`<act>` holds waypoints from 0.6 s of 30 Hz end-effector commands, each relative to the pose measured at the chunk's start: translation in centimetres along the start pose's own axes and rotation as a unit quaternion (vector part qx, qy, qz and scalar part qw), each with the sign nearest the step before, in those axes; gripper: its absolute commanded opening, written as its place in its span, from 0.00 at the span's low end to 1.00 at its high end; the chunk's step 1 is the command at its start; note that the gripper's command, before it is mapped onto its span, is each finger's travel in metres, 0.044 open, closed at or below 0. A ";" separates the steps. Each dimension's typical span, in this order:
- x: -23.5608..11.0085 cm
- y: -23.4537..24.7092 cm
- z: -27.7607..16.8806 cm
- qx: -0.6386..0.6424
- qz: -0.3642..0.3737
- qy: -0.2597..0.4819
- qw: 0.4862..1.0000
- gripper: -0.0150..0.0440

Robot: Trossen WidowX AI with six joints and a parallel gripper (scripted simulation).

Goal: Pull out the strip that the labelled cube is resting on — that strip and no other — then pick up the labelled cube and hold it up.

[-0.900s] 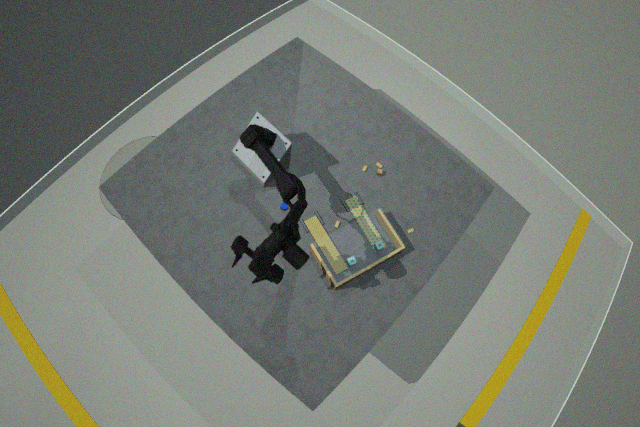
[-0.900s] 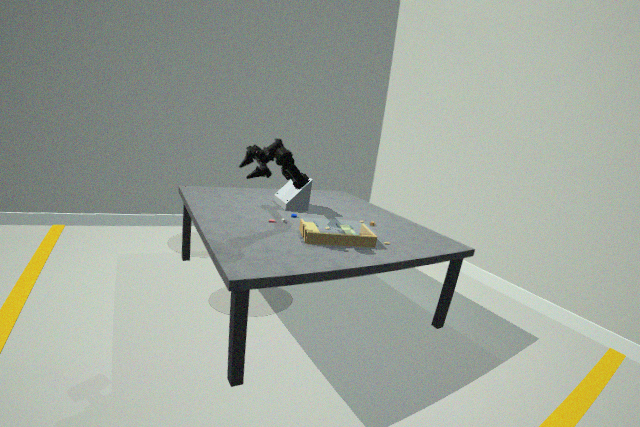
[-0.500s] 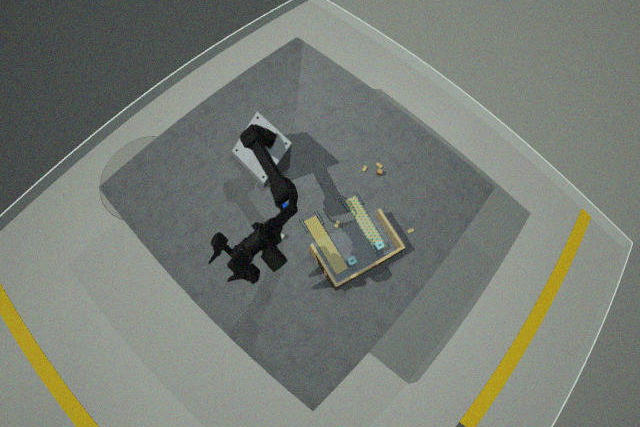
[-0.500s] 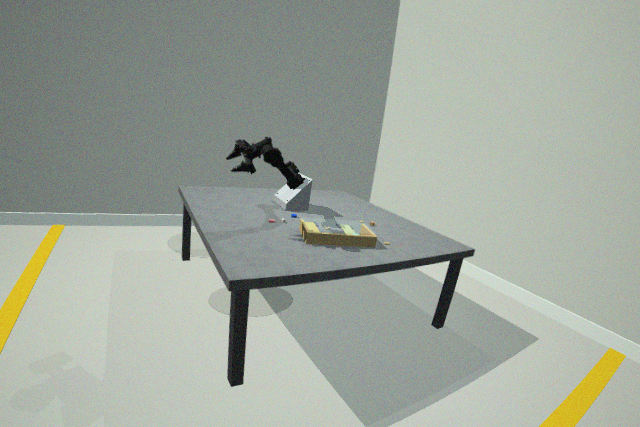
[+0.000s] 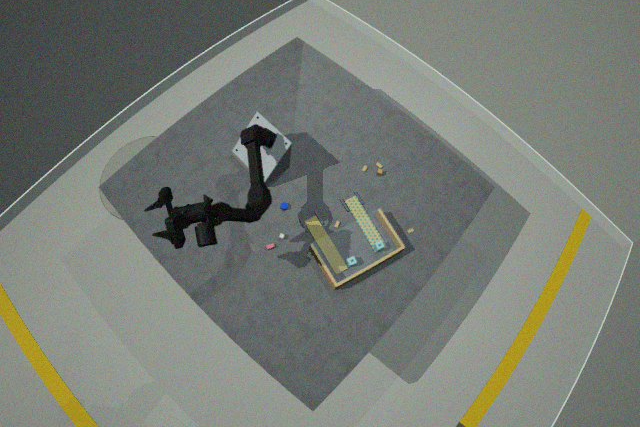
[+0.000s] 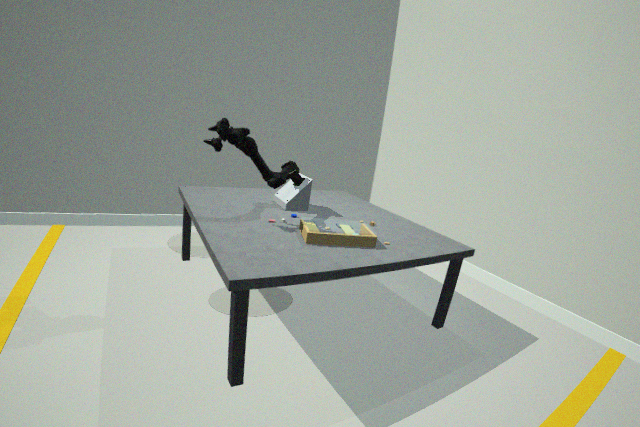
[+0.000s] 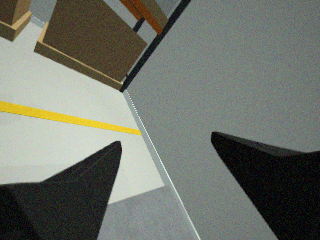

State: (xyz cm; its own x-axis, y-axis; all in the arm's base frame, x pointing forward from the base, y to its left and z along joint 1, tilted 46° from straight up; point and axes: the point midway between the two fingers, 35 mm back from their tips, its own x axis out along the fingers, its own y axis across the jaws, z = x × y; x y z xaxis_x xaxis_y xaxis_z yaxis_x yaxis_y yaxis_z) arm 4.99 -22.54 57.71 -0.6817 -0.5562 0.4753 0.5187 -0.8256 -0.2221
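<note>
Two small teal cubes lie inside the wooden tray [image 5: 393,234] on the desk [image 5: 289,339], one [image 5: 379,245] on the end of the dotted strip [image 5: 363,220], the other [image 5: 352,260] just beside the plain olive strip [image 5: 325,249]; which is labelled is too small to tell. The claw [image 5: 161,219], spread and holding nothing, hangs high and well away from the tray, aimed at the wall. It should likely swing round to the tray, read the cubes, and take the chosen strip by its free end nearest the arm's base.
</note>
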 end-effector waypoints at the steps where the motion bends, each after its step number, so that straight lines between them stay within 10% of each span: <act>1: 2.0 -6.3 -0.6 -0.013 -0.083 -0.017 0.996 0.93; 18: -5.0 -33.4 -3.6 -0.131 -0.483 -0.040 0.865 0.93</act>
State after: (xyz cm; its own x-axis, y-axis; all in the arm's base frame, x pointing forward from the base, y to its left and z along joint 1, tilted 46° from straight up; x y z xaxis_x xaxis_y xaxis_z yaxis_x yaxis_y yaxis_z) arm -10.68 3.12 60.52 -0.7397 0.2809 0.6116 -0.2853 -0.9539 0.0931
